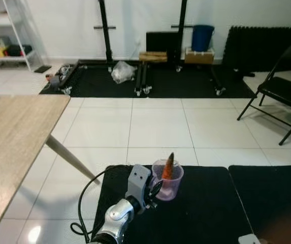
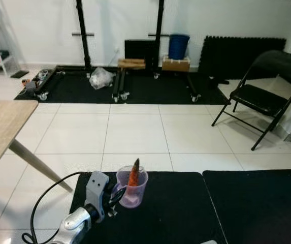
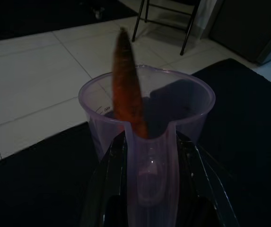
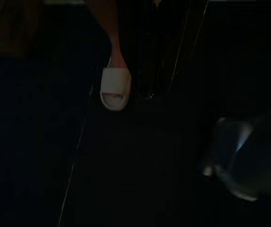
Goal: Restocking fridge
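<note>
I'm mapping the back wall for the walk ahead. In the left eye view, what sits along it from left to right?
White shelf unit → crumpled plastic bag → wooden box → blue bucket on a cardboard box → black foam panel → folding chair.

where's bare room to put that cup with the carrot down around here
The left gripper holds the cup with the carrot. Free patches: the wooden table top, and the white tile between it and the folding chair. It is crowded along the back wall, with stands, boxes and a blue bin.
</note>
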`<state>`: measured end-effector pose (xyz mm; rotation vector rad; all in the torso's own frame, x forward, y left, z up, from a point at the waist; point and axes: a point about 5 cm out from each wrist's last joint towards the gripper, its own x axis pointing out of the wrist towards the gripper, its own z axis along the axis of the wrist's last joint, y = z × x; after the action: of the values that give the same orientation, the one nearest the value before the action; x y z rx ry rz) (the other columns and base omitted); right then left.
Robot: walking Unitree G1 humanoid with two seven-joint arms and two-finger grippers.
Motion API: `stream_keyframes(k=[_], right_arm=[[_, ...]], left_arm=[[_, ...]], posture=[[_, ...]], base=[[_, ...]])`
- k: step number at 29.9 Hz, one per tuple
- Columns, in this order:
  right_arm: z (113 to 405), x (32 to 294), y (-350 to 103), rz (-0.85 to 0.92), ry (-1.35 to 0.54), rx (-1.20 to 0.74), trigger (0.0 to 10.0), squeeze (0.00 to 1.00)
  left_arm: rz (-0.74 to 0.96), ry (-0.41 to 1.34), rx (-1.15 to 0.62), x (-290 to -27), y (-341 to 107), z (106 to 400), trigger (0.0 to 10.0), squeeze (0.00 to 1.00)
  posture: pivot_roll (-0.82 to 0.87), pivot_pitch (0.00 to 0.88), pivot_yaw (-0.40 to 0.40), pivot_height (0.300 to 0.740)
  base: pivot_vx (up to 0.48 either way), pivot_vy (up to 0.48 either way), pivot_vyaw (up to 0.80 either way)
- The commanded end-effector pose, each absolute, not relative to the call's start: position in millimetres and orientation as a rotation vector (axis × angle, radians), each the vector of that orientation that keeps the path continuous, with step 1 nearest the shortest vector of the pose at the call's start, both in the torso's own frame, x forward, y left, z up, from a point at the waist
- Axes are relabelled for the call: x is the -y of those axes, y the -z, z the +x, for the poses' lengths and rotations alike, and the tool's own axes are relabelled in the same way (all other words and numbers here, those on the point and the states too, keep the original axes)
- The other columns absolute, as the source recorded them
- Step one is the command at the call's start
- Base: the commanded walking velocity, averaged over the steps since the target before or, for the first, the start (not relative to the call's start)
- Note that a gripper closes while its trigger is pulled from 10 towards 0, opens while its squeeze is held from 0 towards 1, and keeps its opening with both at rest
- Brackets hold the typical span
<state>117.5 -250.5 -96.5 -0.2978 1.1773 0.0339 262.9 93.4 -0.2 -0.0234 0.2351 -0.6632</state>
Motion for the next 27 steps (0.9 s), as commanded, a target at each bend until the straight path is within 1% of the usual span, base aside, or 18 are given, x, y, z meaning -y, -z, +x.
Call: stream_keyframes(k=[1, 7, 10, 24, 27], right_arm=[[119.3, 255.4, 94.6, -0.305, -0.022, -1.174, 10.0, 0.00], [119.4, 256.6, 94.1, -0.309, -0.024, -1.174, 10.0, 0.00], [119.5, 257.4, 93.8, -0.313, -0.026, -1.174, 10.0, 0.00], [119.7, 257.4, 93.7, -0.315, -0.033, -1.173, 10.0, 0.00], [119.7, 257.3, 93.8, -0.314, -0.034, -1.173, 10.0, 0.00]], left_arm=[[-0.023, 0.671, -0.217, -89.5, -3.6, 265.7, 10.0, 0.00], [-0.037, 0.658, -0.222, -89.6, -2.8, 265.5, 10.0, 0.00], [-0.046, 0.618, -0.239, -91.3, -1.5, 266.9, 10.0, 0.00], [-0.041, 0.641, -0.229, -93.6, -2.4, 266.5, 10.0, 0.00], [-0.042, 0.644, -0.230, -93.7, -2.2, 266.2, 10.0, 0.00]], posture=[[0.00, 0.000, -0.026, 0.740], [0.00, 0.000, -0.032, 0.740], [0.00, 0.000, -0.035, 0.740], [0.01, 0.000, -0.030, 0.740], [0.01, 0.000, -0.030, 0.740]], base=[[0.000, -0.368, 0.00], [0.000, -0.331, 0.00], [0.000, 0.000, 0.00], [0.000, 0.000, 0.00], [0.264, 0.000, 0.00]])
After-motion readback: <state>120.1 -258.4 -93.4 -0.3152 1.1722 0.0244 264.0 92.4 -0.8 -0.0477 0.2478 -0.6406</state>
